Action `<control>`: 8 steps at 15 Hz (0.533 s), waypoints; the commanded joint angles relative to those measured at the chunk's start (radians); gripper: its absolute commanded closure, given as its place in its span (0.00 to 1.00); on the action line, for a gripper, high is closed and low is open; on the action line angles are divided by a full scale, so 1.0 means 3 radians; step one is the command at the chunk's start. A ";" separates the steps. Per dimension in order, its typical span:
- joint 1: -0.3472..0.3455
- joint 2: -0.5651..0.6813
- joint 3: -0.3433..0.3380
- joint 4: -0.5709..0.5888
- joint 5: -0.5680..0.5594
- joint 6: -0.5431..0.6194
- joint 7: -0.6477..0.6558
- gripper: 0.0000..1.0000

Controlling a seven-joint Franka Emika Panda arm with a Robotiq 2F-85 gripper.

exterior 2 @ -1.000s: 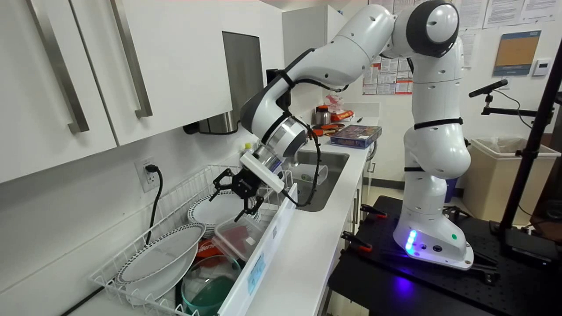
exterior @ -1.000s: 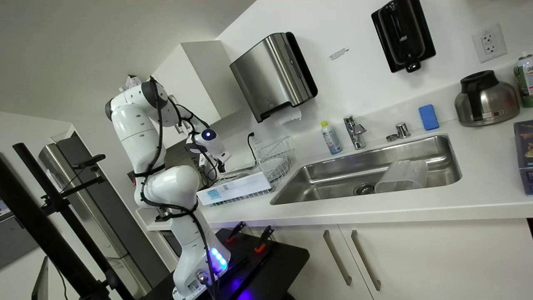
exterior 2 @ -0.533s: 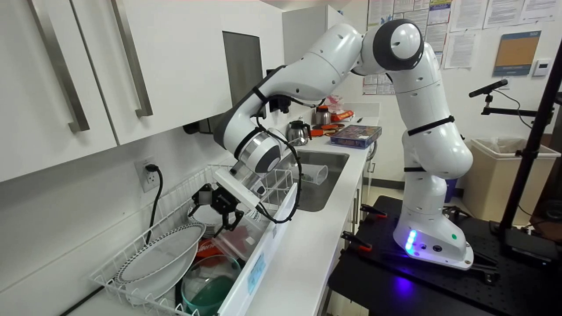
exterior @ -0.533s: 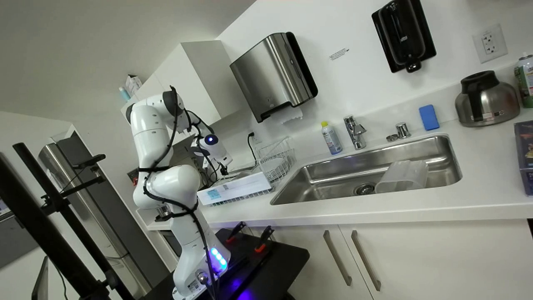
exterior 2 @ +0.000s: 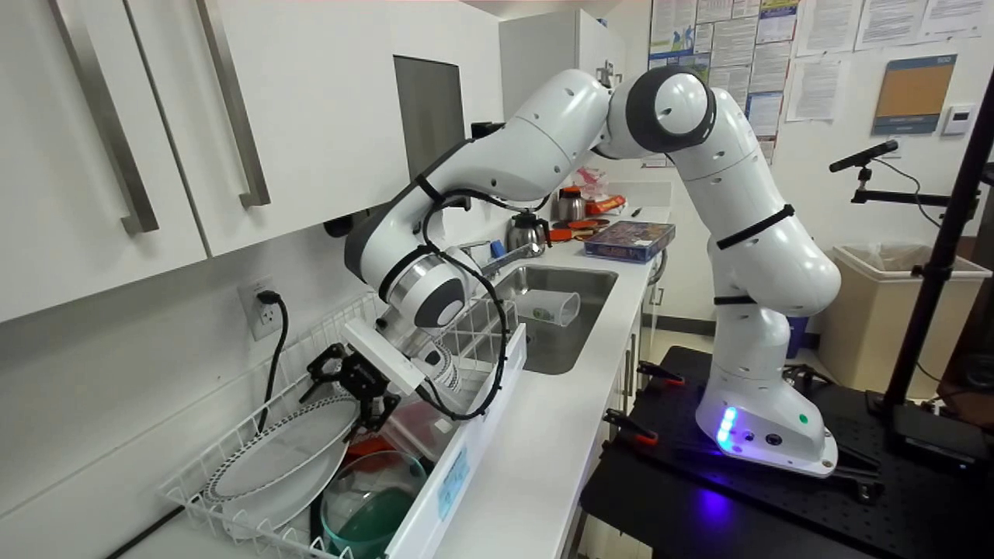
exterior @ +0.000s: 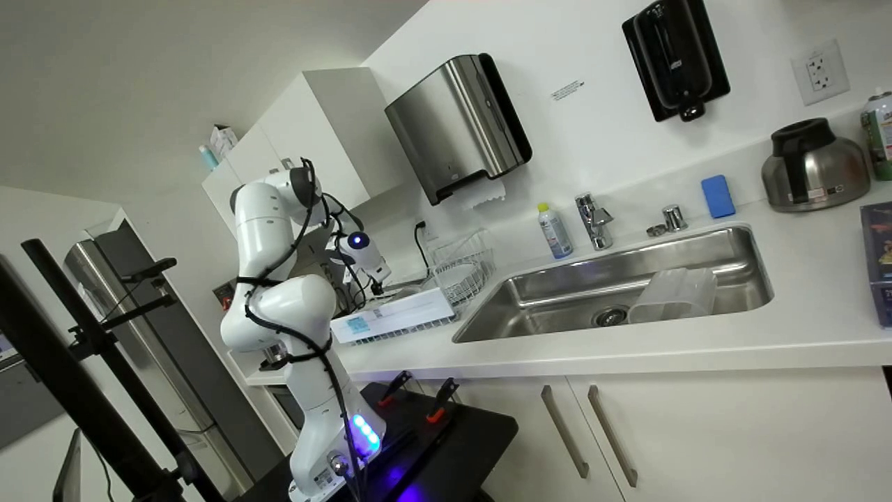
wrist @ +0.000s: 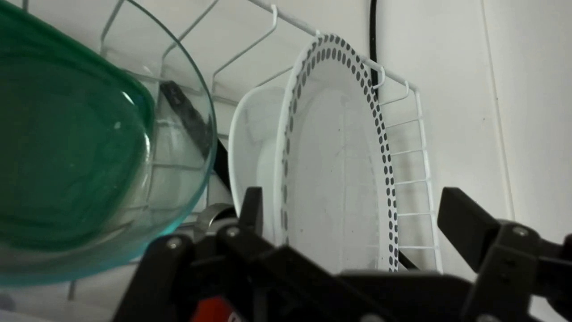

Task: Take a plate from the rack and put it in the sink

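A white plate with a black dotted rim (exterior 2: 289, 448) leans on edge in the white wire rack (exterior 2: 466, 466). The plate also shows in the wrist view (wrist: 335, 156), with the rack's wires (wrist: 426, 156) beyond it. My gripper (exterior 2: 330, 419) is open and empty just above the plate's upper edge. In the wrist view the gripper's fingers (wrist: 351, 201) lie to either side of the plate, apart from each other. The steel sink (exterior: 550, 307) is beside the rack and also shows in an exterior view (exterior 2: 555, 341). Its basin holds a clear pitcher (exterior: 676, 293).
A clear glass bowl (exterior 2: 373, 497) with something green in it stands beside the plate. A white dish (wrist: 252, 116) leans directly behind the plate. A stack of plates (exterior 2: 444, 365) is partly hidden by the arm. A wall cabinet (exterior 2: 272, 101) hangs above the rack.
My open gripper has moved lower and along the rack, away from the sink, from above the stacked plates to the leaning plate. The upper arm has come down with it.
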 commanded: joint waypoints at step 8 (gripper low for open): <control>0.0387 0.0415 -0.0235 0.0568 0.0060 0.0352 -0.0065 0.42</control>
